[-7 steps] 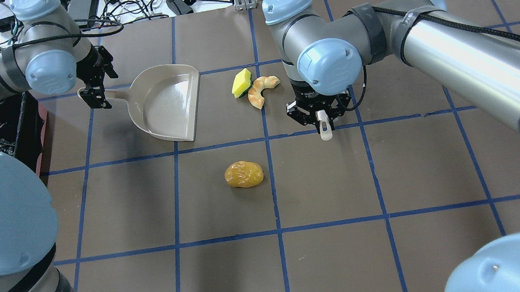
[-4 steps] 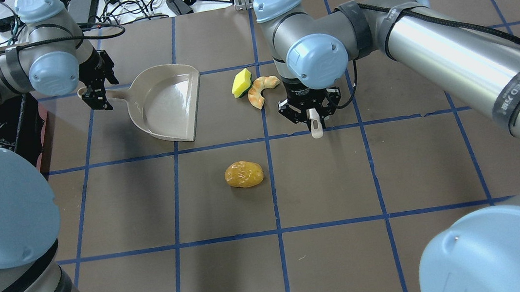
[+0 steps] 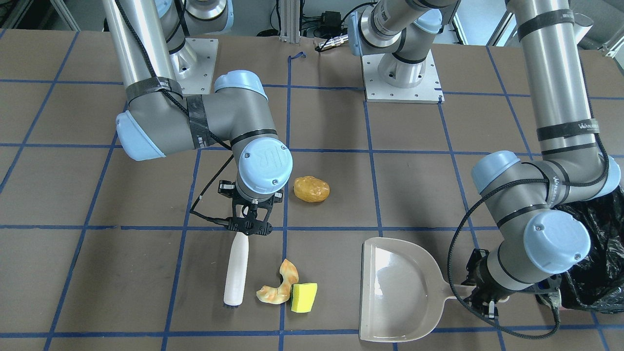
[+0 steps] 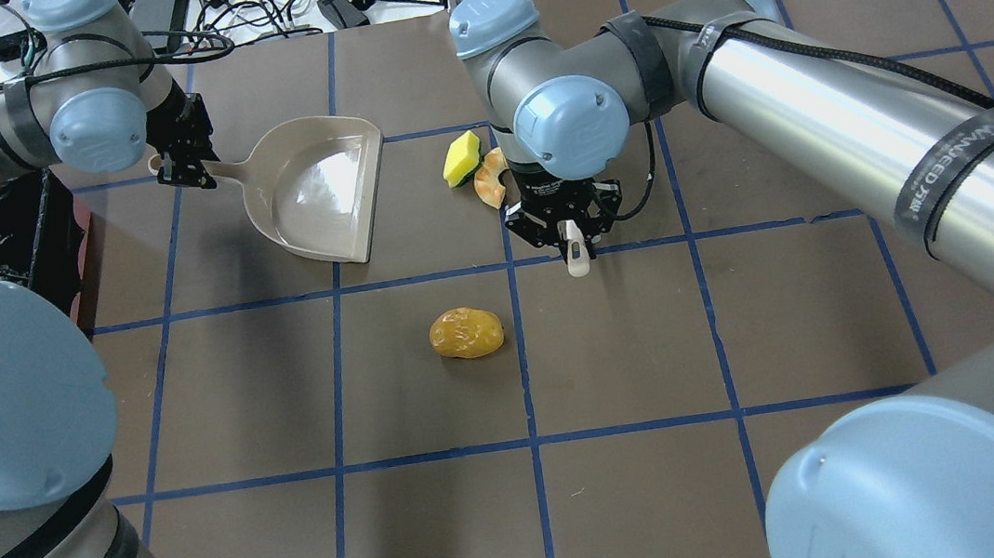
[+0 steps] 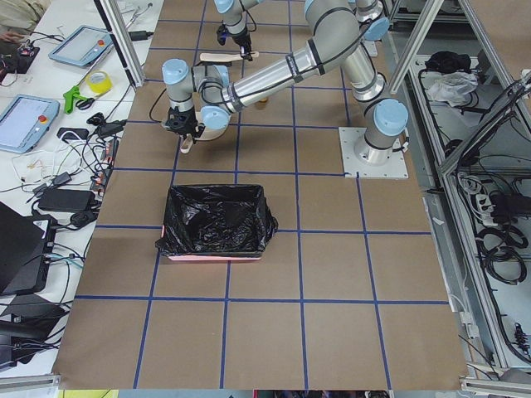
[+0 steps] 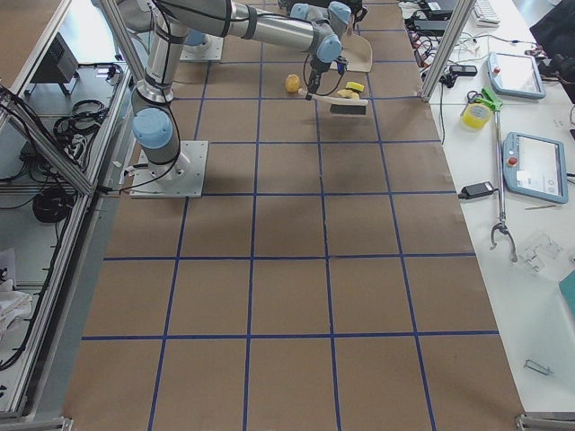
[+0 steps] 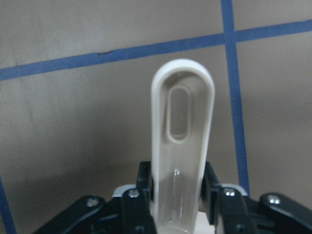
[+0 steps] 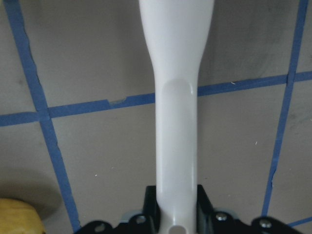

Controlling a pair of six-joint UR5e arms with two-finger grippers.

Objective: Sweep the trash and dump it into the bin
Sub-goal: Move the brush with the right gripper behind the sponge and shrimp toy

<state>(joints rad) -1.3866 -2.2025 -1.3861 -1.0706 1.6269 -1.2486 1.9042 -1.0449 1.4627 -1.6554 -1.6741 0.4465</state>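
The table (image 4: 617, 349) was brown, with blue lines that made big squares. Seen from above, a lumpy golden piece (image 4: 466, 333) lay alone near the middle. Higher up, a yellow-green sponge (image 4: 462, 158) and a curved orange piece (image 4: 491, 181) lay touching each other. A dustpan (image 4: 315, 197) sat to their left. In the left side view, the bin (image 5: 216, 222) with its black bag stood mid-frame.

Cameras look down from behind the robot, from facing it, and from both ends of the brown blue-lined counter (image 4: 636, 347). Wrist cameras sit close.
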